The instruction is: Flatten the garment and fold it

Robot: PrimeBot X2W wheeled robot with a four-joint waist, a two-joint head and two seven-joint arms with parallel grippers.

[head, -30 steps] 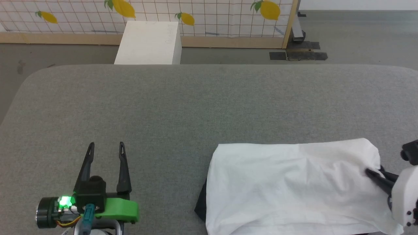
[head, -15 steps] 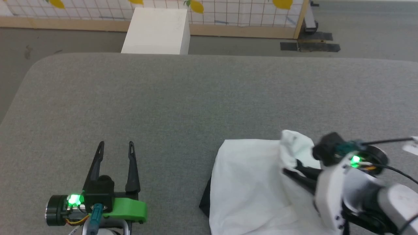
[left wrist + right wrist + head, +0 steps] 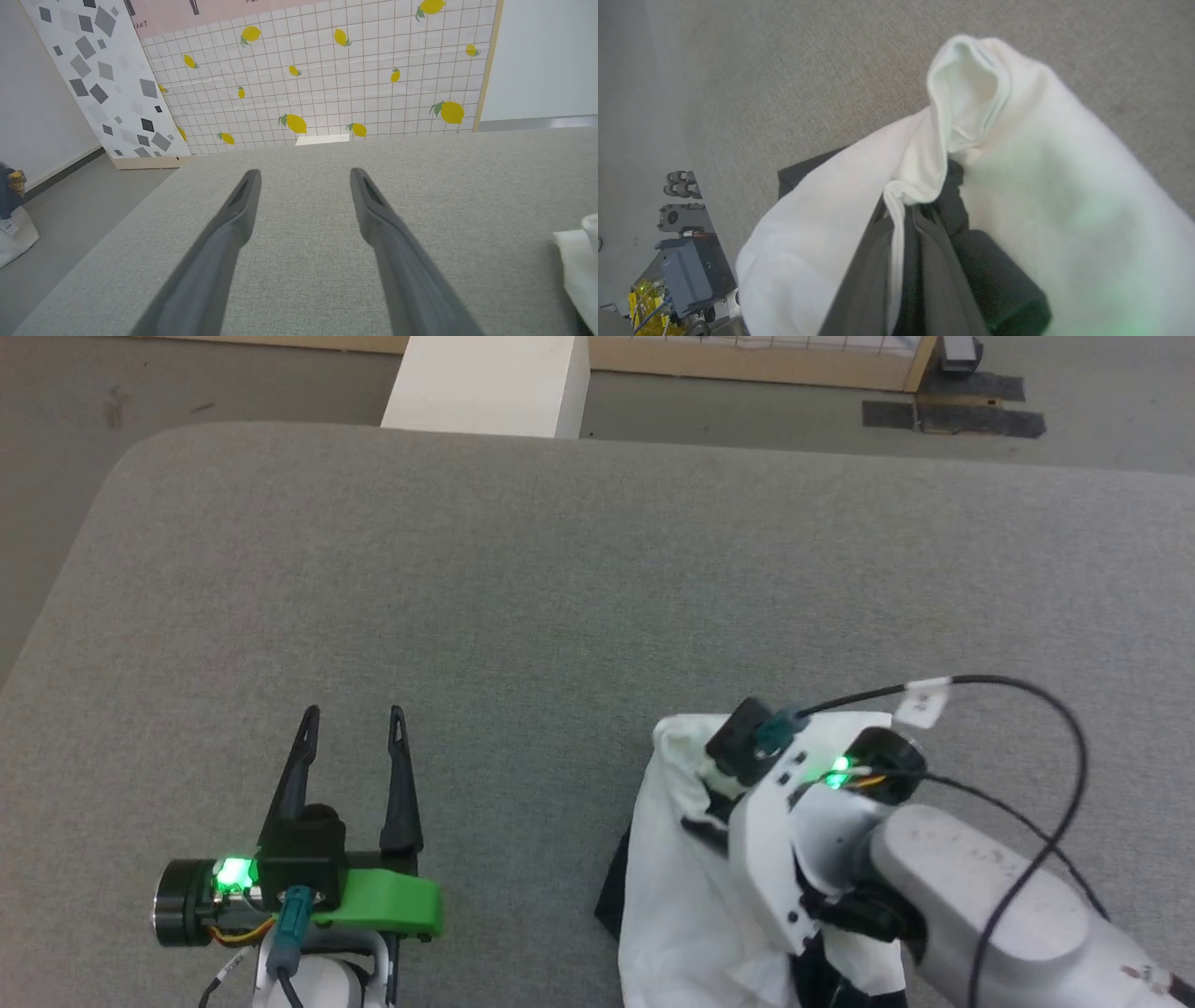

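The right pincer [image 3: 910, 212] pinches a white fold of the garment [image 3: 674, 896] on the grey surface [image 3: 560, 569]. The left pincer [image 3: 353, 721] gapes empty, well apart; a white box [image 3: 485, 383] stands beyond.

Right wrist view: right gripper [image 3: 908, 219] fingers blurred, v. close to lens, tips buried in a white fold of the garment [image 3: 1064, 210], pinched on it. Cloth runs off bottom & right edges. Collar & sleeves can't be made out, just some black under the white. Head view: white wrist housing [image 3: 766, 840] covers most of the gripper & the garment's middle, and the bottom edge cuts the cloth. White box [image 3: 485, 383] cropped at top. Left wrist view: garment clipped by right edge.
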